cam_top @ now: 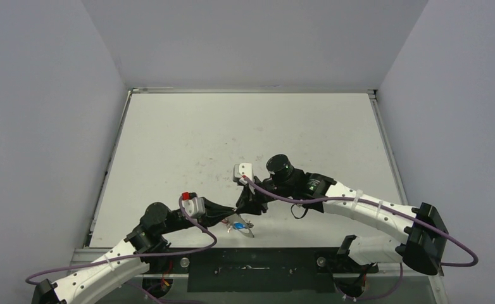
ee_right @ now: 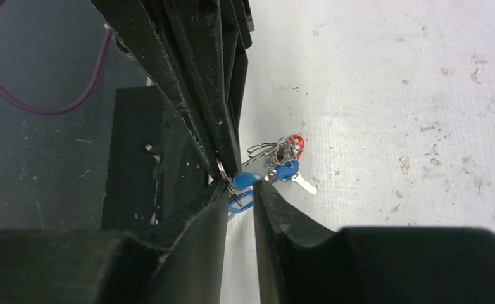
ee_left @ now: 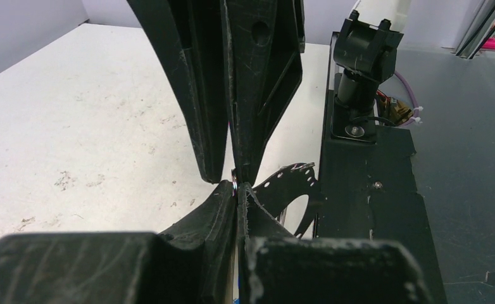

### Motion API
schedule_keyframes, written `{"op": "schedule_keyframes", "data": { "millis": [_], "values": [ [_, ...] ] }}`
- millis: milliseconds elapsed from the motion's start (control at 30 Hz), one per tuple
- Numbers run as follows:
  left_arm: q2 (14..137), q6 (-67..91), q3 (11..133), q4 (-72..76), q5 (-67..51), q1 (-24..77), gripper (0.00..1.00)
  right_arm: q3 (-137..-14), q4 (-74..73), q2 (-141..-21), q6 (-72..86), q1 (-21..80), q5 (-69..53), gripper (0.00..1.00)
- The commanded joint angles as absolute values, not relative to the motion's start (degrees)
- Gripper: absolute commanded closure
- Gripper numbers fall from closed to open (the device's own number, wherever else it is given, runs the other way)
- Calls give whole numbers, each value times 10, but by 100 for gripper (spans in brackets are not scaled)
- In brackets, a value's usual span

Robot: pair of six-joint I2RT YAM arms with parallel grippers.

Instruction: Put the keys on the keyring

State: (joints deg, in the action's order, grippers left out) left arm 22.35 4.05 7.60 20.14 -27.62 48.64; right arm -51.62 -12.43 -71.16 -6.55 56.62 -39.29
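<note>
My left gripper (ee_left: 237, 188) is shut on a thin metal ring, the keyring (ee_left: 234, 182), pinched at its fingertips. In the right wrist view the keyring (ee_right: 221, 168) sits in the left fingers just ahead of my right gripper (ee_right: 242, 190). That gripper's jaws stand a little apart, with a blue tag (ee_right: 247, 181) at their tips. Beyond it, more keys hang from the keyring: a blue-tagged key (ee_right: 285, 171) with a silver blade and a red tag (ee_right: 296, 140). From above, both grippers meet near the front edge, over the blue key (cam_top: 239, 223).
The white table (cam_top: 245, 133) stretches away behind the grippers, with grey walls on three sides. A black base plate (cam_top: 251, 266) runs along the near edge between the arm mounts. A purple cable (ee_right: 36, 95) loops beside the right wrist.
</note>
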Motion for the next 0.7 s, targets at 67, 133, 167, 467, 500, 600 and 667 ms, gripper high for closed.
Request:
{"op": "schedule_keyframes", "data": {
  "millis": [67,133,167,467,500,600,667],
  "values": [
    [217,45,98,247,-281,488,100,-525,-68,-715,-54,567,-419,92],
    [217,46,99,245,-281,488,100,-524,-68,-715,-54,567,-421,100],
    [218,46,99,244,-281,488,100,-523,-68,-713,-56,567,-422,100],
    [207,40,121,187,-267,488,92,-546,-143,-694,-84,568,-392,100],
    [204,36,127,166,-263,488,86,-557,-162,-694,-90,568,-381,100],
    [196,27,145,127,-251,488,78,-585,-227,-702,-111,579,-349,100],
    [194,20,157,101,-243,488,76,-606,-262,-713,-119,589,-330,100]
  ]
}}
